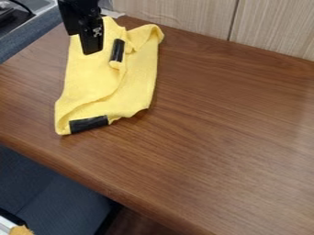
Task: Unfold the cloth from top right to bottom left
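The black gripper (92,43) hangs from the top edge at the upper left, over the upper part of the yellow cloth (92,78). Folded and creased, the cloth lies on the brown table (227,110), with a loose flap at its upper right. One black strip (118,50) is on the cloth just right of the gripper, beside a small curled fold. Another black strip (89,124) crosses the cloth's lower left end. Whether the gripper touches the cloth cannot be told.
A light wood-grain panel (178,16) stands along the table's back edge. At the upper left is a grey-blue surface with black items and a cable. Below the table's front edge shows a dark blue padded surface (55,193).
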